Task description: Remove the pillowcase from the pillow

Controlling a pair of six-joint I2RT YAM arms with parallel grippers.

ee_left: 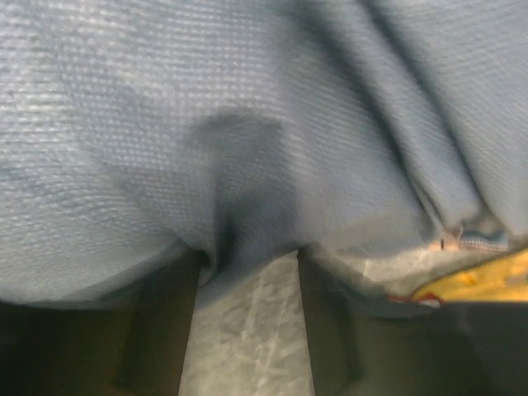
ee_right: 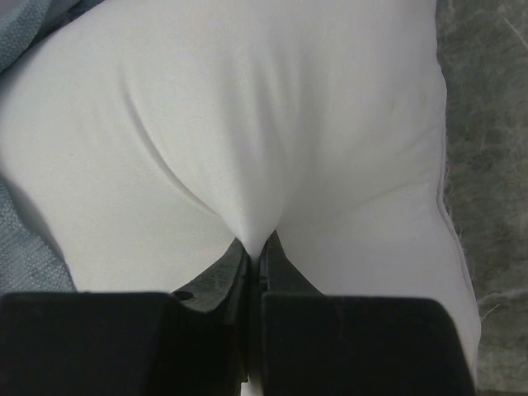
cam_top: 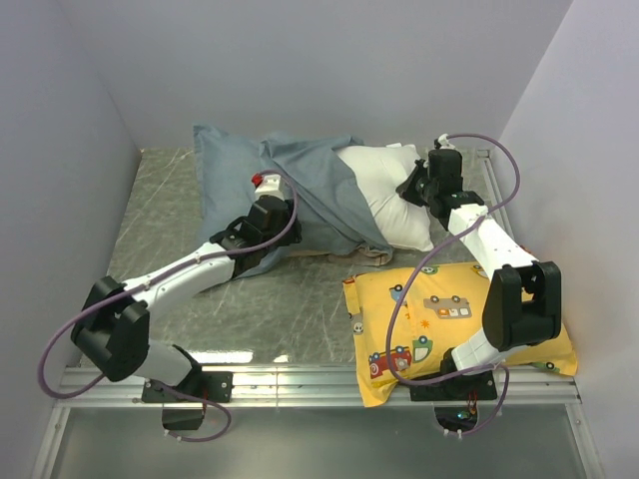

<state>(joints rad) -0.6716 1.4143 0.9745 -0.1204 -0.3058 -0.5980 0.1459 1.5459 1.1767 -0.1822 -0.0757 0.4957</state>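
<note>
Here the left gripper [ee_left: 247,260] stands parted against the pillowcase [cam_top: 235,160], limp, light cloth best pinched at a loose fold; it covers the left half of the pillow [cam_top: 384,180], plump and yielding, whose bare right end the right gripper [ee_right: 254,246] clenches

Overhead view: even, diffuse light, sharp throughout; glare on the table [cam_top: 240,356] at lower centre. Left wrist view — pillowcase [ee_left: 247,124] softly blurred, lower edge dark. Right wrist view — pillow [ee_right: 247,124] brightly lit, bottom shadowed.
</note>
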